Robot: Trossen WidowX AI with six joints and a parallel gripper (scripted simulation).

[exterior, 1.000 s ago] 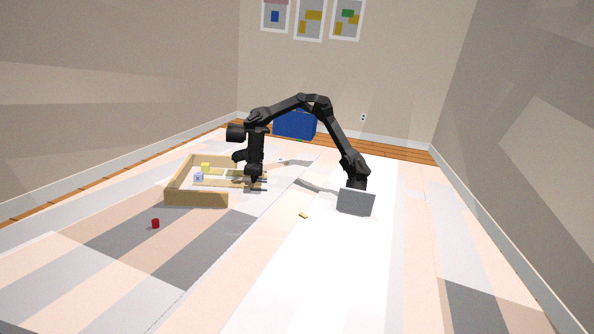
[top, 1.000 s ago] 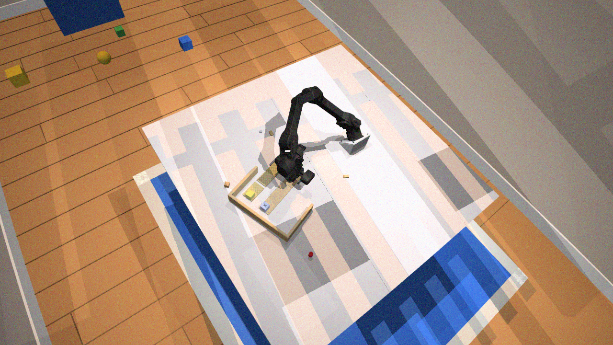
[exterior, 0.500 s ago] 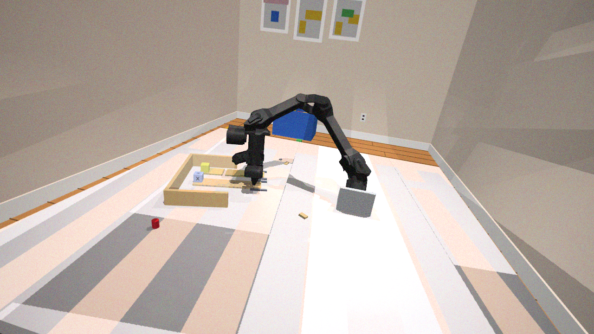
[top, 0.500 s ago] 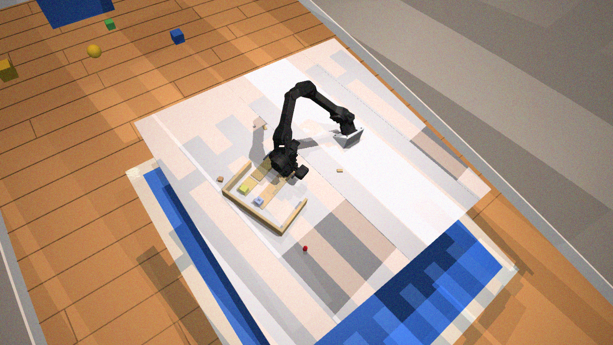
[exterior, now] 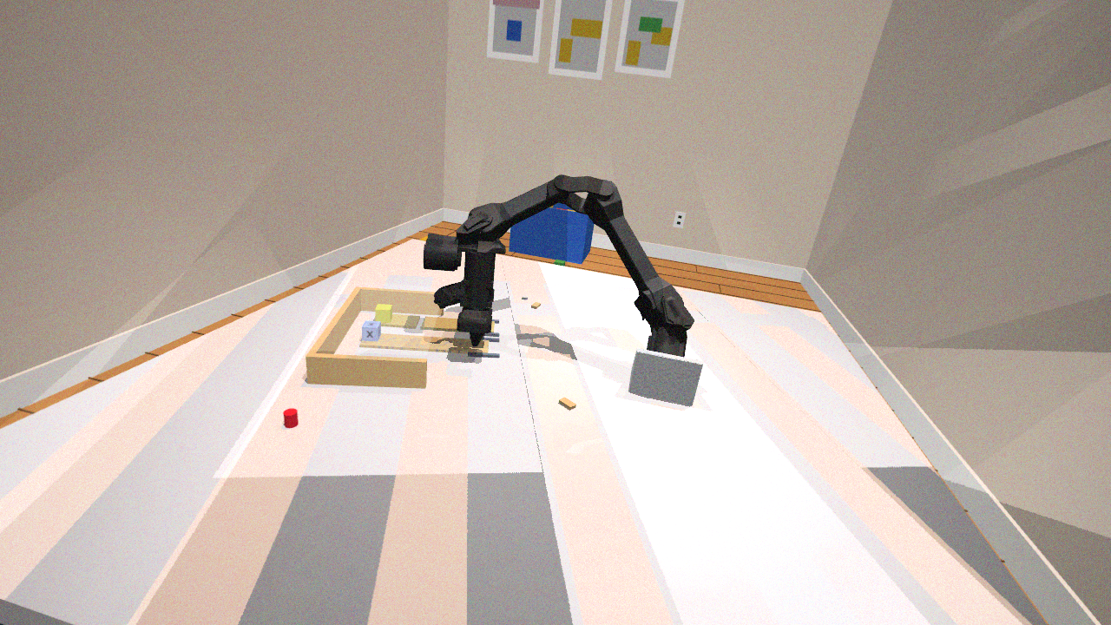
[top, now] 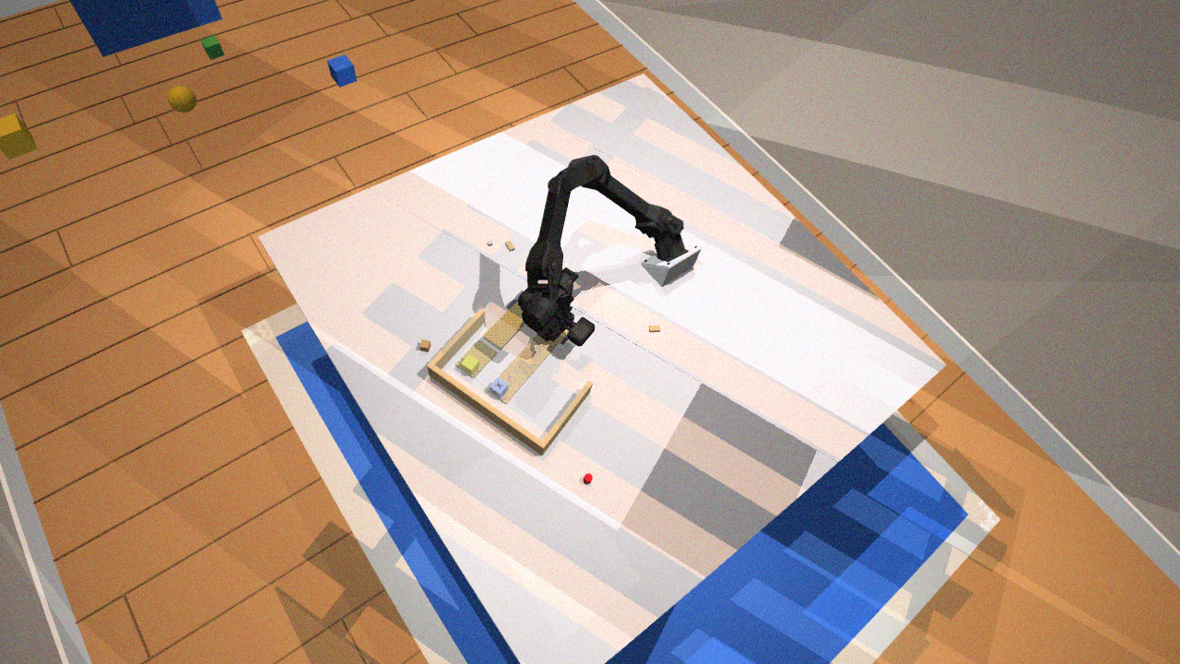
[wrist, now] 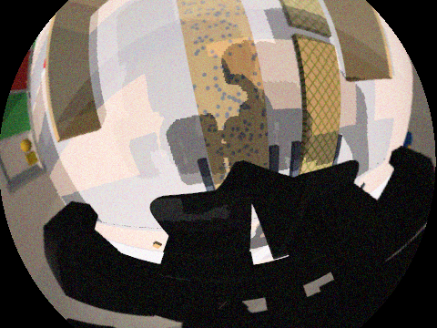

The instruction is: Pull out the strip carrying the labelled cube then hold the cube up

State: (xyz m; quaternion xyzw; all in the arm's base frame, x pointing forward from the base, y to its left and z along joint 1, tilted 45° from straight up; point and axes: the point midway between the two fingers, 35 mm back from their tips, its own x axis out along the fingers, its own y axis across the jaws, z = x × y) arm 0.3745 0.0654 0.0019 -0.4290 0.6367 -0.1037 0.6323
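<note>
The dotted strip (top: 526, 373) (exterior: 396, 342) (wrist: 214, 91) is in one piece and carries the light blue cube (top: 498, 385) (exterior: 370, 332) marked X on its far end. Beside it a second strip is split by a gap. Its near piece (top: 503, 328) (wrist: 320, 91) is crosshatched, and its far piece (top: 485, 353) (wrist: 306, 19) bears a plain yellow cube (top: 469, 363) (exterior: 384, 312). My gripper (exterior: 476, 340) (wrist: 239, 166) is shut and empty, pointing down low over the near end of the dotted strip. Whether its tips touch the strip is hidden.
A wooden wall (top: 487, 404) (exterior: 366, 371) (wrist: 75, 82) encloses the strips on three sides and is open toward the arm. Thin dark rails (exterior: 483, 355) (wrist: 206, 174) flank the near strip ends. A red cylinder (top: 587, 478) (exterior: 290, 417) and a small wooden block (top: 654, 328) (exterior: 567, 403) lie outside.
</note>
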